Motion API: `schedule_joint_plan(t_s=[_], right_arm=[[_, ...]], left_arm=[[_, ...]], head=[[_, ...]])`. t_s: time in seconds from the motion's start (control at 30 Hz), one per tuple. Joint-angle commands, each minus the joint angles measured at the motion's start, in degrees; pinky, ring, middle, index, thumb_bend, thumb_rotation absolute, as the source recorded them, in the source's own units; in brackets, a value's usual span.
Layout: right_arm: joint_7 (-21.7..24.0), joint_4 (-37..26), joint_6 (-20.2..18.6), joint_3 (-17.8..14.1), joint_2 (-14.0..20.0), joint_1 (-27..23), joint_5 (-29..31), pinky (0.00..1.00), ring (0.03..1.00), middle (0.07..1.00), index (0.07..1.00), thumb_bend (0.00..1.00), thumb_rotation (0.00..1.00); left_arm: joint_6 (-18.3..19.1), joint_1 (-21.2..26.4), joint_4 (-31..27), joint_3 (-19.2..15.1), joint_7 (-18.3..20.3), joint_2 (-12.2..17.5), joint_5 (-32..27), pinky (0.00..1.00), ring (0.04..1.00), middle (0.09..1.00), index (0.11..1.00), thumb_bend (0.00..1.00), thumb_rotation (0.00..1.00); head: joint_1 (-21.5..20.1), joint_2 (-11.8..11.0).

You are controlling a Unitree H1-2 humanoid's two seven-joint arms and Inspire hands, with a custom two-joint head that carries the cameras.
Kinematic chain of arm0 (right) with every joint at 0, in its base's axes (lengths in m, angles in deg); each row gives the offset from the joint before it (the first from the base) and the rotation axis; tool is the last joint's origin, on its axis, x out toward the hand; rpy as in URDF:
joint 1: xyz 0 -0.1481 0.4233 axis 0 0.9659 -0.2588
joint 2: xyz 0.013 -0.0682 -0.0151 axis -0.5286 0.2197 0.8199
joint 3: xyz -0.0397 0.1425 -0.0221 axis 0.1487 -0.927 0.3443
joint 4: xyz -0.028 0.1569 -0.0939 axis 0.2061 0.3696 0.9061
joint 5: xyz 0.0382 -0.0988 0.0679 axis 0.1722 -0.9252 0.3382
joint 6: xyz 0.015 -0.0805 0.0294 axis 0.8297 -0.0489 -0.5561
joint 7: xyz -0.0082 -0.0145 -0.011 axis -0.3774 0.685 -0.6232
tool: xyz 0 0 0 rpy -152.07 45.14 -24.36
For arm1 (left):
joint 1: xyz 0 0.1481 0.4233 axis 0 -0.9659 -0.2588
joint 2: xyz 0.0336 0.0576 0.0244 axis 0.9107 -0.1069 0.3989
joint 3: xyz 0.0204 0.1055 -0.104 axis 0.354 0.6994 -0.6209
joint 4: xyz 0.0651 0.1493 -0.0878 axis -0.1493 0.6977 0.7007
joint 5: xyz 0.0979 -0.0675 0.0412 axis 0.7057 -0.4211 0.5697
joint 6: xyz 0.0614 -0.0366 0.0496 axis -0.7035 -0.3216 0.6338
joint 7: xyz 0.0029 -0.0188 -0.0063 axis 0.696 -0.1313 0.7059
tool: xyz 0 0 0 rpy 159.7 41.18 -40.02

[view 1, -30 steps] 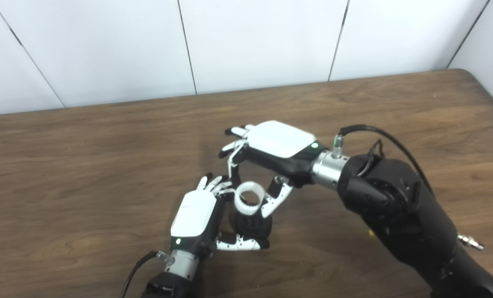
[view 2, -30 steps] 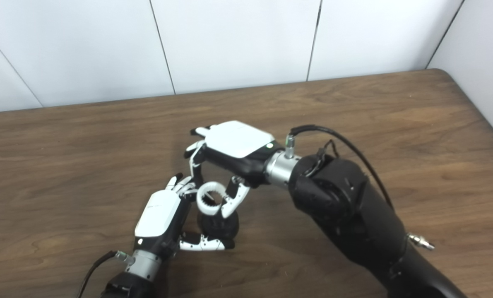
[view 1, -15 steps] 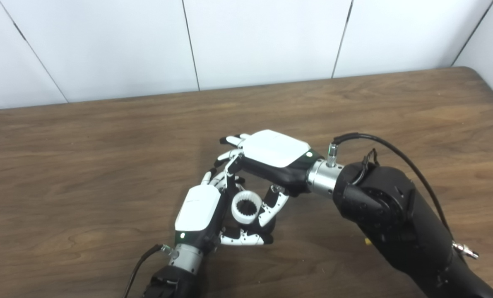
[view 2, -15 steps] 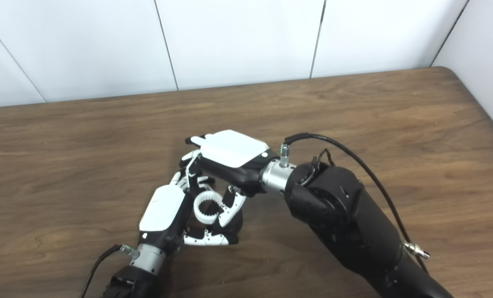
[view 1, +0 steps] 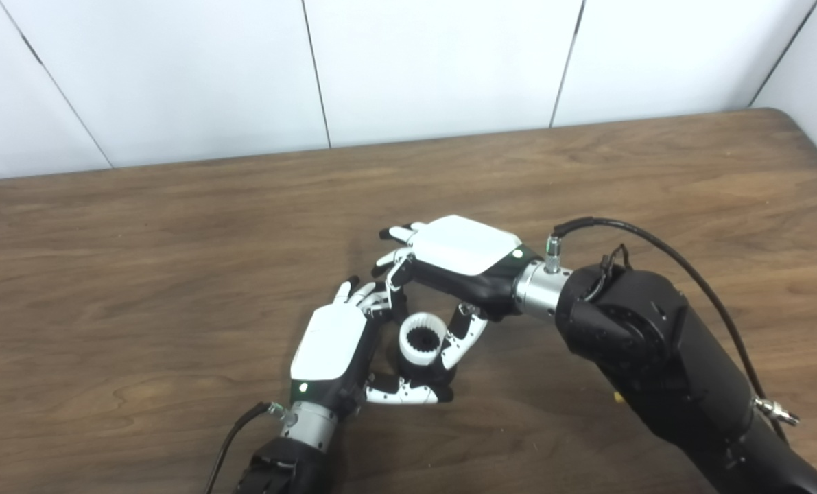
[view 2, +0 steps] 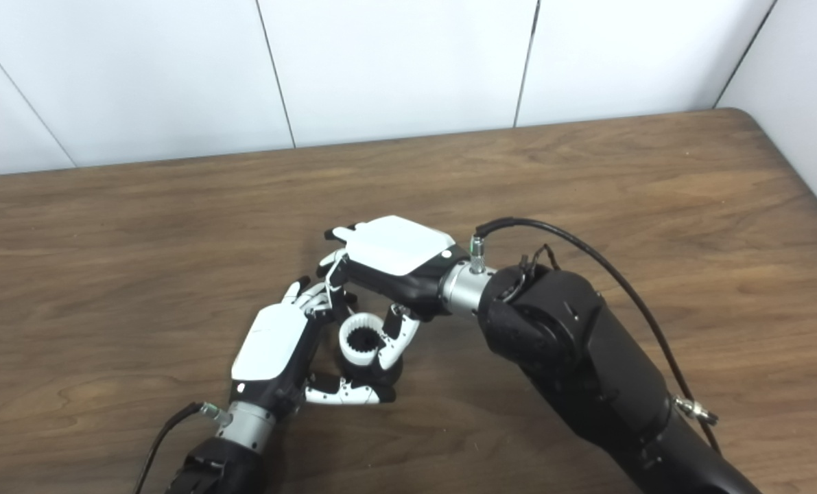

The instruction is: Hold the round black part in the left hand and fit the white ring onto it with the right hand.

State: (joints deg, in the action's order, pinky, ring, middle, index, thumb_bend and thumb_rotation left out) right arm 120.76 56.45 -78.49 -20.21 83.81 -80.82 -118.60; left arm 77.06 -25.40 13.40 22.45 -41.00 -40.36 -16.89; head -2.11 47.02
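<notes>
So the right hand [view 1: 459,257] was pinching the white ring [view 1: 422,337] between its thumb and fingers [view 1: 464,335], palm facing down, arm reaching in over the wooden table [view 1: 140,261]. That ring is my landmark for everything else. It sat with its toothed opening facing up, and you could see dark material through the middle of it.

Directly under the ring was the round black part [view 2: 374,371], mostly hidden by it and by the fingers. The left hand [view 1: 329,350] was just to the ring's left, curled around that black part, with its thumb [view 1: 403,394] wrapped across below the ring. So both hands were closed on their own piece, neither one slack as far as I could tell.

My read is this was the actual fitting step: ring lined up over the black part and looking at least partly down on it. I honestly couldn't tell whether it was fully seated, since the joint was covered by fingers.

Next move, I'd guess, calls for a straight push down with the ring kept level, while the left hand keeps the black part from twisting. Those inner teeth probably need to line up with something, so a small wiggle or rotation might be needed. Letting go only makes sense once the ring sits flush.
</notes>
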Motion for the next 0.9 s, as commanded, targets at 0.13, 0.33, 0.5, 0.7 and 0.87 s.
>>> schedule_joint_plan(t_s=[0.13,0.33,0.5,0.7,0.87], right_arm=[[-1.4,-0.6,1.9,-1.2,0.2,-1.4,-1.1,1.00,1.000,0.853,0.483,0.52,0.13],[-0.9,-0.7,1.6,-1.2,-0.4,-0.7,-0.8,1.00,1.000,0.853,0.484,0.52,0.13],[-0.3,-0.9,1.3,-0.8,-0.8,-0.4,-0.7,1.00,1.000,0.853,0.484,0.52,0.13],[0.7,-0.9,0.8,-0.4,-0.9,0.2,-0.8,1.00,1.000,0.852,0.483,0.52,0.13],[0.8,-0.4,1.1,-0.3,-1.0,0.7,-0.9,1.00,1.000,0.856,0.483,0.52,0.13]], left_arm=[[0.4,0.4,-0.6,0.4,1.2,0.4,1.1,1.00,0.909,0.802,0.484,0.52,0.06],[0.4,0.3,-0.8,0.4,1.2,0.5,1.0,1.00,0.910,0.800,0.484,0.52,0.06],[0.6,0.2,-0.9,0.4,1.3,0.5,1.0,1.00,0.909,0.801,0.484,0.52,0.06],[0.9,0.2,-1.1,0.4,1.5,0.4,1.1,1.00,0.912,0.804,0.484,0.52,0.06],[1.1,0.3,-1.3,0.5,1.9,0.5,1.3,1.00,0.913,0.806,0.485,0.52,0.06]], head=[[-0.2,0.1],[-0.4,0.1],[-0.4,0.1],[-0.3,0.4],[-0.3,0.4]])
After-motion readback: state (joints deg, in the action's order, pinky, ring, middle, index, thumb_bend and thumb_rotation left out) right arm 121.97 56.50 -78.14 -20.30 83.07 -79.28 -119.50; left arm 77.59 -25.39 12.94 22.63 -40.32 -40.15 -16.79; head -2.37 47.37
